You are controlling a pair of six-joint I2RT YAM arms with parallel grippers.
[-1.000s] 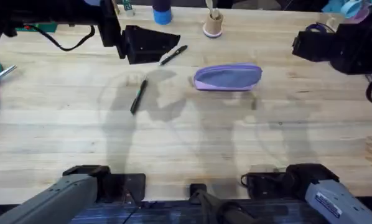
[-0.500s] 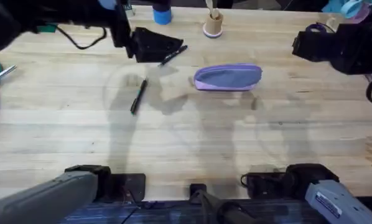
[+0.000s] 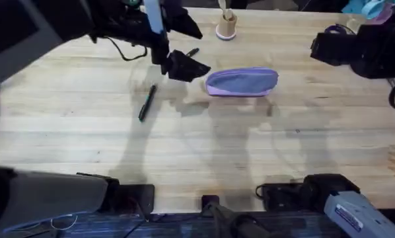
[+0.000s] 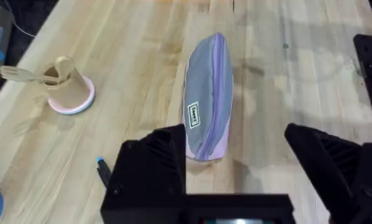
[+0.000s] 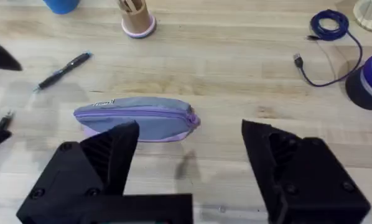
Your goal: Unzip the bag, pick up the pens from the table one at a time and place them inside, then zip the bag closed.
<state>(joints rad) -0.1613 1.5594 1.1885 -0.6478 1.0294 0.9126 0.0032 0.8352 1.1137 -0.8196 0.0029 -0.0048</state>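
The bag point(image 3: 242, 82) lies zipped near the tabletop's point(image 3: 204, 152) middle: soft, light, likely to slide, so pin one end and pinch the zipper pull. Both the left claw point(image 4: 248, 162) and the right claw point(image 5: 189, 155) hang spread, empty.

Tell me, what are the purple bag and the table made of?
The bag looks like soft matte cloth: it sags a little, with a stitched zipper line and a sewn-on label. The table looks like pale wood, planks joined side by side with grain showing.
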